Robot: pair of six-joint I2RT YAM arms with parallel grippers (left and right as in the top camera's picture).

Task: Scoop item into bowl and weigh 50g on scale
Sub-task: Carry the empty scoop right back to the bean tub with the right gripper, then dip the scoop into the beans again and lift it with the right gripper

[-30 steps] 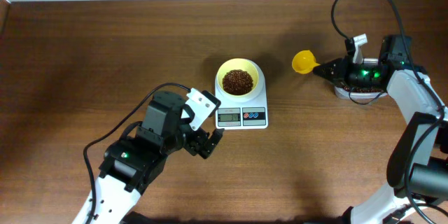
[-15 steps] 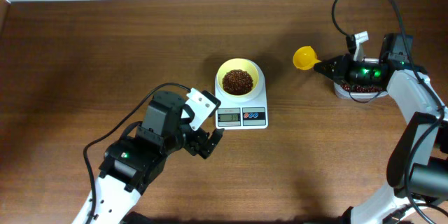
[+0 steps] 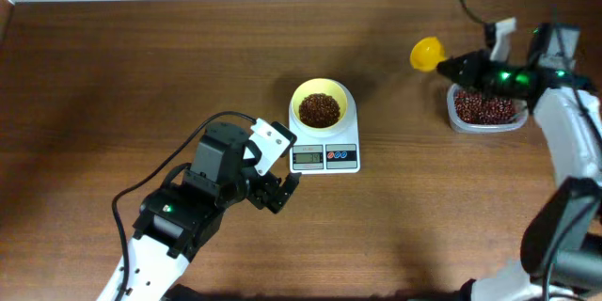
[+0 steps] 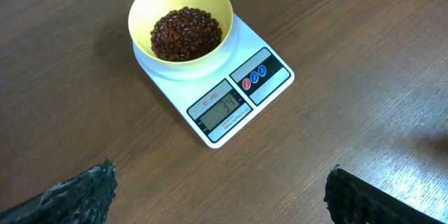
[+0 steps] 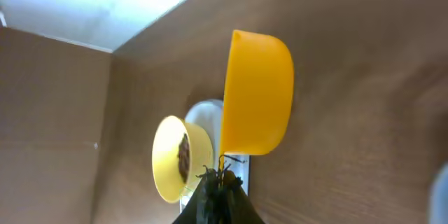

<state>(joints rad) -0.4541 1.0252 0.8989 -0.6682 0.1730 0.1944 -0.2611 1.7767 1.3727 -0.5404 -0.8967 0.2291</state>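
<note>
The pale yellow bowl stands on the white scale at the table's middle, holding a heap of dark reddish-brown beans. In the left wrist view the bowl, its beans and the scale lie ahead of my left gripper. That gripper is wide open and empty, near the scale's front left corner. My right gripper is shut on the handle of a yellow scoop. It holds the scoop in the air, far right of the bowl.
A clear plastic container full of red beans sits at the right, just below my right arm. A black cable loops above that arm. My left arm's body fills the front left of the table.
My right gripper has lifted away from the clear container and carried the yellow scoop to the right and toward the back. The container's beans now show. The left arm is still.
</note>
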